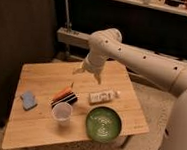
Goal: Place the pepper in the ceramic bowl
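The orange-red pepper (62, 93) lies on the wooden table (42, 74), tight against the upper left side of a black striped block (65, 99). The green ceramic bowl (103, 124) with pale swirls sits near the table's front right, empty. My gripper (86, 73) hangs above the table's back middle, up and to the right of the pepper and apart from it. It holds nothing that I can see.
A translucent plastic cup (62, 112) stands just in front of the block, left of the bowl. A white flat packet (103, 96) lies between the gripper and the bowl. A blue sponge (28, 100) lies near the left edge. Dark cabinets stand behind.
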You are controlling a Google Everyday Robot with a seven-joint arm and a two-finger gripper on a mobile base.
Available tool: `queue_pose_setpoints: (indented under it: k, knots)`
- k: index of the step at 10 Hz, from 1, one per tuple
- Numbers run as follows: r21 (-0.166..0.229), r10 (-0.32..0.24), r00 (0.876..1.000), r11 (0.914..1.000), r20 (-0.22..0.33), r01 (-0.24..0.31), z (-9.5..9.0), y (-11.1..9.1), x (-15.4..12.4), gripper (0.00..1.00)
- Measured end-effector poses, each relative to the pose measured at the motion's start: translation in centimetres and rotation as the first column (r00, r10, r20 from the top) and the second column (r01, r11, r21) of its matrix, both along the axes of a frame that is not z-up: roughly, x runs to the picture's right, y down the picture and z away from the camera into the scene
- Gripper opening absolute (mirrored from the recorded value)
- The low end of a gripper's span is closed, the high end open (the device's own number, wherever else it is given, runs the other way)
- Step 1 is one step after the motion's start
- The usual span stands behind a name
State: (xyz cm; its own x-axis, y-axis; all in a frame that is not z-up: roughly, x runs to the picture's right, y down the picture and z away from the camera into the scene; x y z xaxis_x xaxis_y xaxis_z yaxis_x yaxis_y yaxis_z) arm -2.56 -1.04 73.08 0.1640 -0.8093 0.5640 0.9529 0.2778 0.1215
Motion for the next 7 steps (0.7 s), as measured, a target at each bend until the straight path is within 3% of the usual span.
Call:
queue_pose_setpoints:
  k: [7]
  knots:
    - [-0.003, -0.004, 1.0, 1.0, -0.003, 0.004, -0.1, -0.11, 0.02, 0.8]
